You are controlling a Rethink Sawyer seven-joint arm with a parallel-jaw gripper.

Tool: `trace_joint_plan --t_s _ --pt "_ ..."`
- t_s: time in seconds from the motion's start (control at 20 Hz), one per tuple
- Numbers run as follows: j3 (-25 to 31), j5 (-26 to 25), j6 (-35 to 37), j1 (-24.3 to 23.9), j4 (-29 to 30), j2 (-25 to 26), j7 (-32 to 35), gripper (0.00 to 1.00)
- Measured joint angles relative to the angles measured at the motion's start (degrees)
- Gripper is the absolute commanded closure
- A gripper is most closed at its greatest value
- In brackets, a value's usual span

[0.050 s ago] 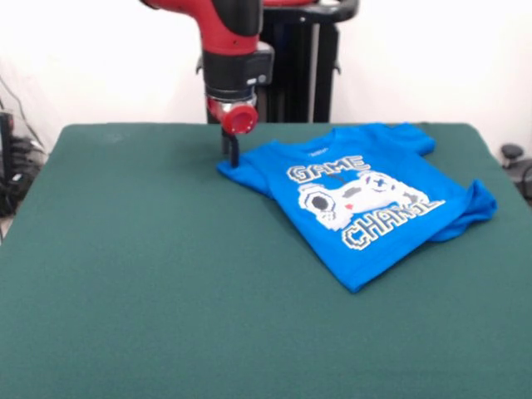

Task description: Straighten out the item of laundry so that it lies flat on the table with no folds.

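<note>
the table (pixel 150 274) serves as the reference for all positions below. it is covered in dark green cloth and fills most of the front view.

the item of laundry (pixel 366 204), a bright blue t-shirt, lies on the table's far right part, print side up. it sits skewed to the table's edges: the collar points toward the far edge and the hem corner points toward the near edge. the white-grey game controller print is visible in the middle of the shirt, with "game" above it. the lower word reads only as "chang" before the cloth cuts it off. the shirt's right side, toward the table's right edge, is bunched and folded over on itself, forming a raised blue lump. one sleeve spreads out near the table's far edge. the left sleeve corner forms a point toward the middle of the far edge.

the gripper (pixel 230 154) hangs below the red and black arm (pixel 233 58), over the far middle of the table. its dark tip is down at the shirt's left sleeve corner, appearing to touch or meet the cloth there. whether the tool is open, closed or gripping the cloth cannot be told from this view; the tip shows only as a narrow dark shape.

the near half of the table carries nothing but its green cover and part of the shirt.
</note>
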Motion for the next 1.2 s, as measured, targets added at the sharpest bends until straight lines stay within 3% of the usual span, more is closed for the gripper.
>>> trace_joint_plan --t_s 0.5,0.9,0.95,1.2 --pt "-0.5 -0.36 -1.76 0.58 0.99 -0.29 0.0 1.0" --pt "-0.38 -0.36 -1.81 0.64 2.42 -5.43 0.0 1.0" --pt "-0.4 -0.37 -1.81 0.73 2.42 -7.39 0.0 0.0" --pt "-0.41 -0.39 -1.8 1.43 2.43 -9.1 0.0 0.0"
